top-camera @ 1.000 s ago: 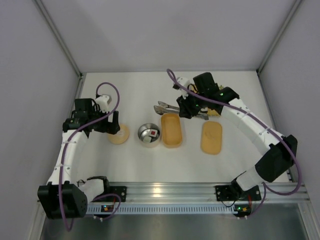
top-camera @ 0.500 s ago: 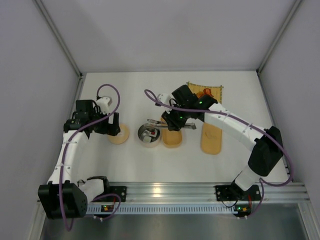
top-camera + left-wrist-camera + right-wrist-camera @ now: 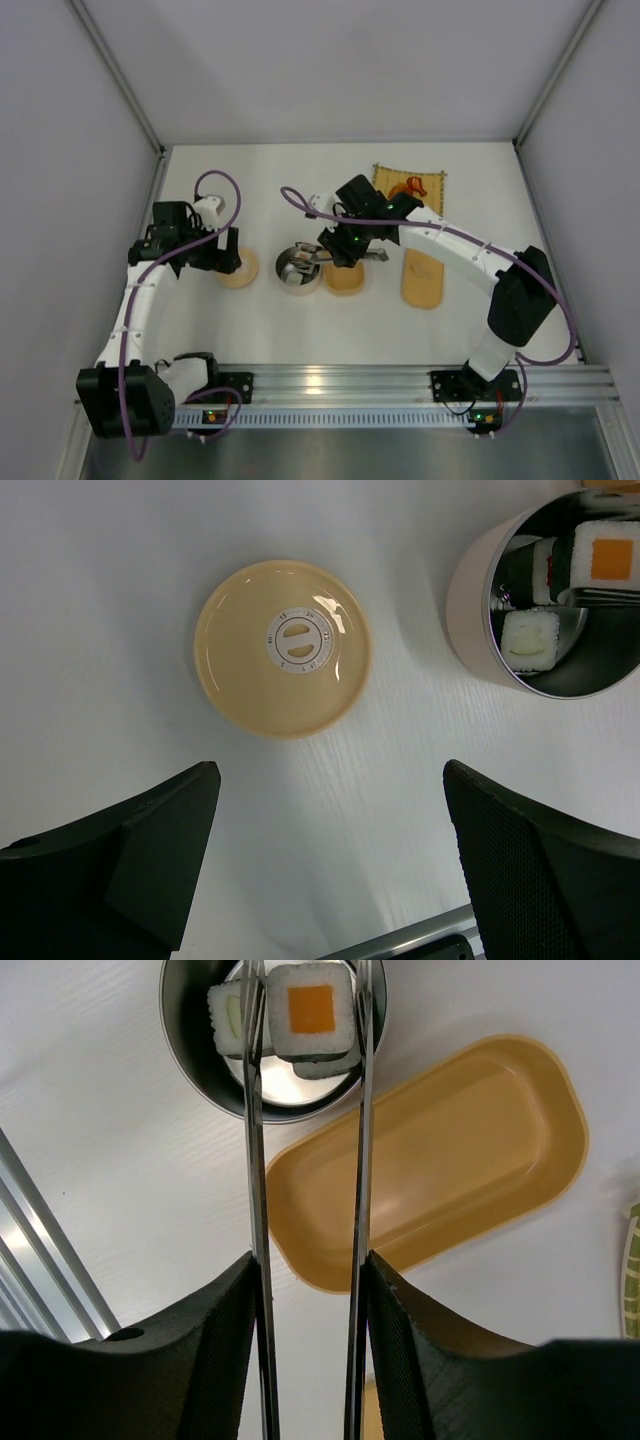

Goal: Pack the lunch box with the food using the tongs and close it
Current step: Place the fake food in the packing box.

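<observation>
Currently my right pincer (image 3: 308, 1290) grips the tongs (image 3: 253, 1160), tips straddling the orange-centred roll (image 3: 312, 1008) in the metal bowl (image 3: 190, 1050) straight ahead. Open lunch box (image 3: 450, 1160) sits just beside the bowl, long axis slanting across the tongs. My left pincer (image 3: 330, 830) hangs wide, holding nothing.

**Lighting and focus.** Bright, diffuse light from overhead; shadows on the white table (image 3: 260, 190) are faint and soft-edged. Specular glare marks the floor of the metal bowl (image 3: 190, 1040) and, below it, the tongs (image 3: 255, 1210). Farther below, the right gripper's fingers (image 3: 150, 1360) lie dark and out of focus.
</observation>
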Available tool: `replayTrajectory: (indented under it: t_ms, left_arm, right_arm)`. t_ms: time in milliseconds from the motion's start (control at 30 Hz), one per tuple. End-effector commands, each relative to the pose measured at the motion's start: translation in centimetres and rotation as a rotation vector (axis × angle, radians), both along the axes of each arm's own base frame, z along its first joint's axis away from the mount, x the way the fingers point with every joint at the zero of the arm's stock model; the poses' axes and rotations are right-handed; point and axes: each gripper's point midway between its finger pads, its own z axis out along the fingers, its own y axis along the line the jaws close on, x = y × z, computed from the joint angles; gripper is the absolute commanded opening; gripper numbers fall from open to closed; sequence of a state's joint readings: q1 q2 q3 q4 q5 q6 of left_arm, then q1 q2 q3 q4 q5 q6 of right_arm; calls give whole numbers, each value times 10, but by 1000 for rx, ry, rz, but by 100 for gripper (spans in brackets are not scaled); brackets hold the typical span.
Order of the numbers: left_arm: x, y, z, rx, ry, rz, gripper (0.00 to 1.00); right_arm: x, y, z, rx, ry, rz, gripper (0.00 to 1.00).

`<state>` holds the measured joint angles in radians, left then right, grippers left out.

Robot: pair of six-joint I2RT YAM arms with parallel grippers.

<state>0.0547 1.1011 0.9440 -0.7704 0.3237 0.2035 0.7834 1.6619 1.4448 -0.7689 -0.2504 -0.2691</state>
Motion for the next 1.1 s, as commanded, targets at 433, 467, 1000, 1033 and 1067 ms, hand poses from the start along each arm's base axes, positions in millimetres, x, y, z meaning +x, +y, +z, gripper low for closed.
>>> replayTrajectory:
  t_ms: [433, 467, 1000, 1033, 1067]
  left_arm:
    - [6, 1, 16, 2, -59, 1, 98]
    - [4, 1, 16, 1, -52, -3, 98]
    - [3, -6, 21, -36, -58, -23, 98]
    - [3, -6, 21, -37, -55, -19, 98]
    - [3, -6, 20, -37, -55, -17, 98]
  right_arm:
    - [20, 12, 70, 146, -174, -8, 49]
    - [22, 7, 77, 158, -178, -20, 48]
    - [85, -216, 56, -44, -98, -648, 45]
    - [85, -221, 55, -47, -89, -678, 45]
    - [86, -227, 52, -56, -83, -711, 45]
